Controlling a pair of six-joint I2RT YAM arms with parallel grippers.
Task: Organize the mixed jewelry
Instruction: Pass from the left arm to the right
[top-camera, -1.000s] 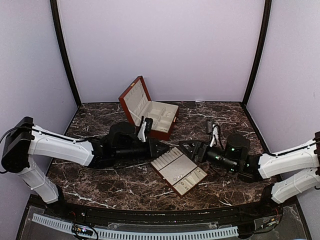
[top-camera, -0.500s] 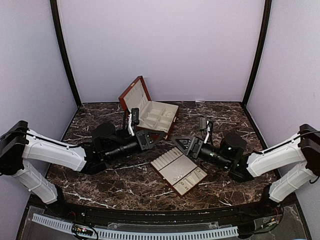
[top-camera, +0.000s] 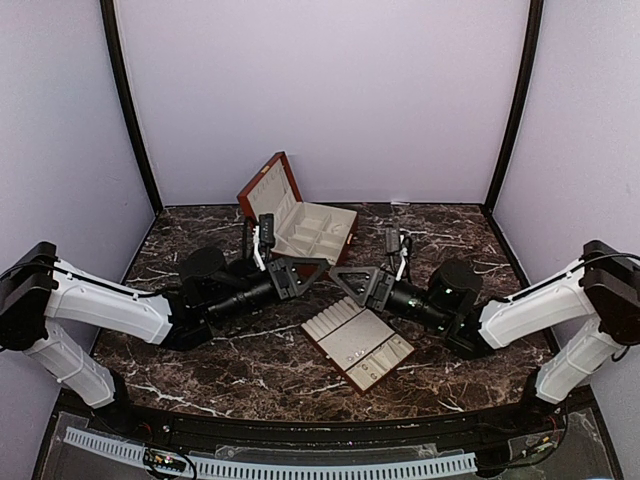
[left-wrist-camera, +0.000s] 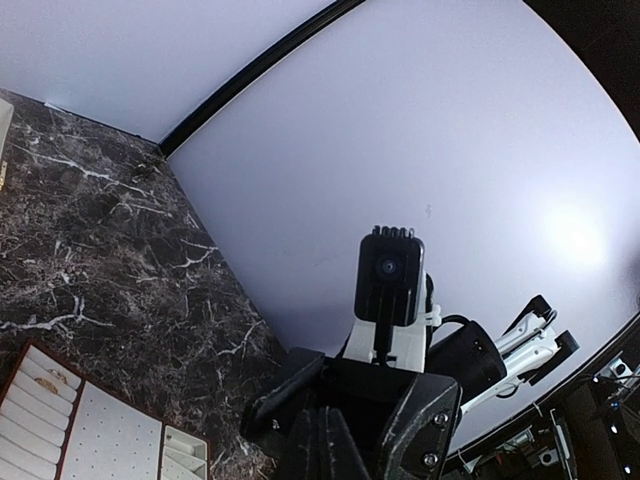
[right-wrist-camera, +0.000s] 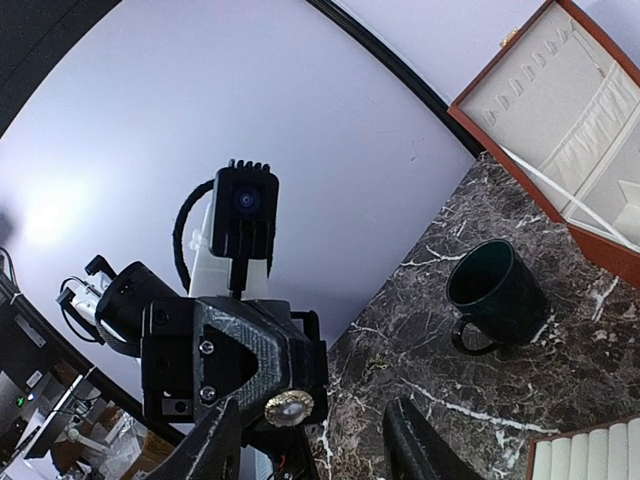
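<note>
Right fingers (right-wrist-camera: 215, 445) apart, one stud (right-wrist-camera: 290, 408), one cup (right-wrist-camera: 497, 290)

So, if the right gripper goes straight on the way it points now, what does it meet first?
Most likely the small round pale piece at the tip of the left gripper, which faces the right gripper head-on. How far apart they are is unclear.

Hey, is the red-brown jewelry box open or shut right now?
Open. The box has its lid tilted back, showing the cream lining, and the divided compartments inside are exposed.
</note>
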